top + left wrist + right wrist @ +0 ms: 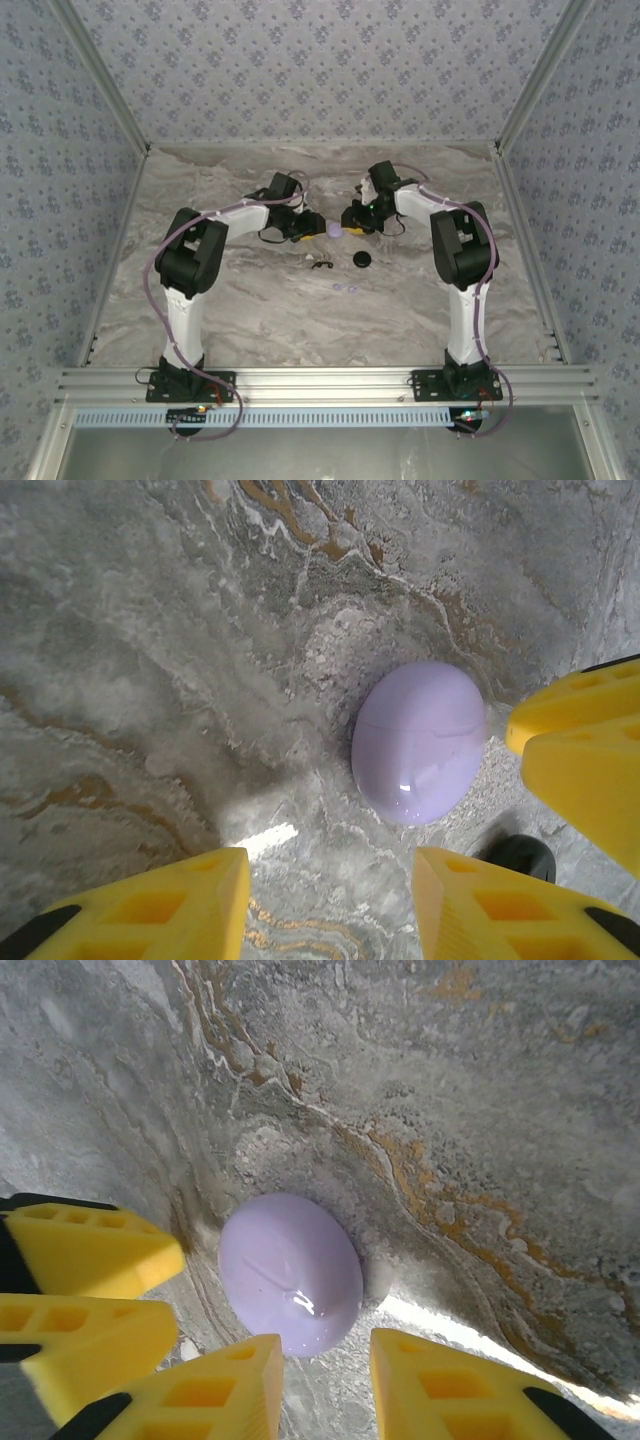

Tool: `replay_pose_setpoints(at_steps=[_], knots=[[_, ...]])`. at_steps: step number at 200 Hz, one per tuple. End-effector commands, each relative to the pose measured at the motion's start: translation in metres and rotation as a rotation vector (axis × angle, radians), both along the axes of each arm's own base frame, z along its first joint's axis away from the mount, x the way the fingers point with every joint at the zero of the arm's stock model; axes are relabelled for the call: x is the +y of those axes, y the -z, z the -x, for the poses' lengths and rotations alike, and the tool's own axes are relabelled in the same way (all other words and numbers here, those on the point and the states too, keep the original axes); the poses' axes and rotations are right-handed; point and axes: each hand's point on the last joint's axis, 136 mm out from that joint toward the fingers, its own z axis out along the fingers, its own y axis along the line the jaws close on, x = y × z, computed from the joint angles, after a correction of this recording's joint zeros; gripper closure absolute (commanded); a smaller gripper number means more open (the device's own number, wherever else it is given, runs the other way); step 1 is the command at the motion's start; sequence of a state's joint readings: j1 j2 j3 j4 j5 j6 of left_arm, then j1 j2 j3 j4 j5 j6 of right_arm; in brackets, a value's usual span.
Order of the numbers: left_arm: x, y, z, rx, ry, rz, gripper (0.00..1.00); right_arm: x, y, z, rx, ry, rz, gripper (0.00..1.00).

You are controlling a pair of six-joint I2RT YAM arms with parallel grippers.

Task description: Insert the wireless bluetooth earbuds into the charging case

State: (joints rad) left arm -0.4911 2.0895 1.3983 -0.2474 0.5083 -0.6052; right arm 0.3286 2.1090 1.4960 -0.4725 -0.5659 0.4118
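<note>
Nearest the arm bases, the two tiny pale-lilac wireless earbuds (345, 287) lie loose on the grey marbled tabletop (250, 320), side by side and in neither gripper. Just beyond them sit a small black curved piece (321, 265) to the left and a round black disc (361, 259) to the right. Farther off, the smooth lilac egg-shaped charging case (420, 742) rests on the table with its lid seam closed. The left gripper (330, 880) and right gripper (328, 1380) flank it closely, each with yellow jaws parted and grasping nothing; the case lies just ahead of their tips. By my reading nothing is inserted yet: the case wants opening, then both earbuds need fetching and seating.
</note>
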Motion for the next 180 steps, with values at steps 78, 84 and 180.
replay_pose_setpoints(at_steps=[78,84,180], knots=[[-0.021,0.001,-0.011,0.028,0.018,0.089,0.54,0.008,0.011,-0.006,0.052,-0.001,-0.054,0.72],[-0.022,0.002,-0.011,0.03,0.017,0.09,0.54,0.009,0.012,-0.005,0.054,-0.002,-0.053,0.73],[-0.035,0.015,-0.011,0.081,0.02,0.148,0.56,0.008,0.021,-0.004,0.077,0.001,-0.05,0.78]])
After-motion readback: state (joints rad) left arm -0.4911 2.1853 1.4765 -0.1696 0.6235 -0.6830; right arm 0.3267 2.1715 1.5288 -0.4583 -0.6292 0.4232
